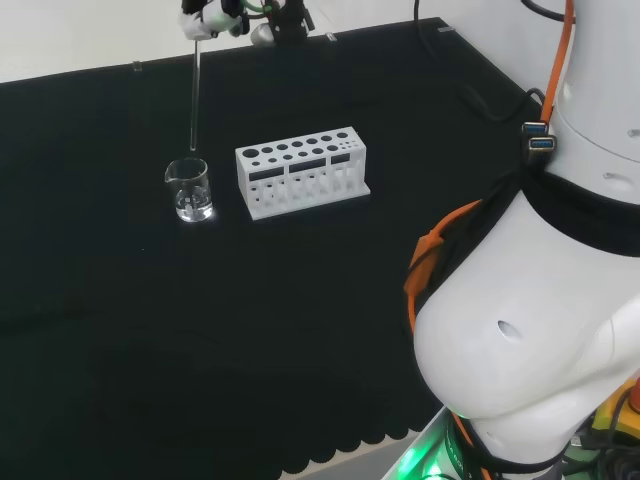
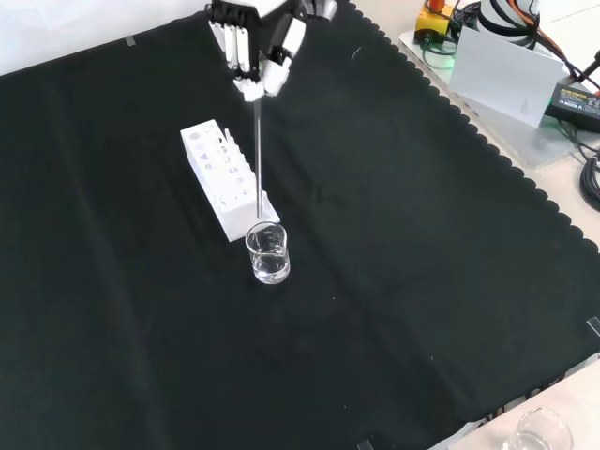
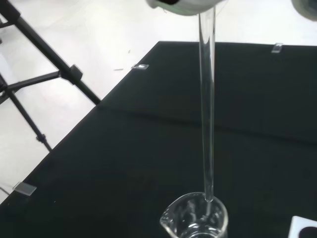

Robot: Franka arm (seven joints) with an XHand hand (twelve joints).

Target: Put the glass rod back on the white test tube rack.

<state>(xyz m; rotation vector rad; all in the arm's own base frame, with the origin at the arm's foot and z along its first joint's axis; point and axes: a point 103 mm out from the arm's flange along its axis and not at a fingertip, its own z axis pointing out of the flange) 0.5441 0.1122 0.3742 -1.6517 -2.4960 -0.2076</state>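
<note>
At the top of the front view, the hand (image 2: pixel 258 42) had its fingers (image 2: pixel 242 56) curled down and pinched together on the upper end of the glass rod (image 2: pixel 258 159). From that grip the rod hung upright, its lower tip just above the rim of a small clear beaker (image 2: pixel 268 253). Only the wrist view made plain how near the tip was to the rim; whether it had cleared the rim was hard to tell. Just beside the beaker stood the white test tube rack (image 2: pixel 221 178), which the head view set to the beaker's right and the front view set behind it. Over in the head view the hand was cut off by the frame's upper edge.
</note>
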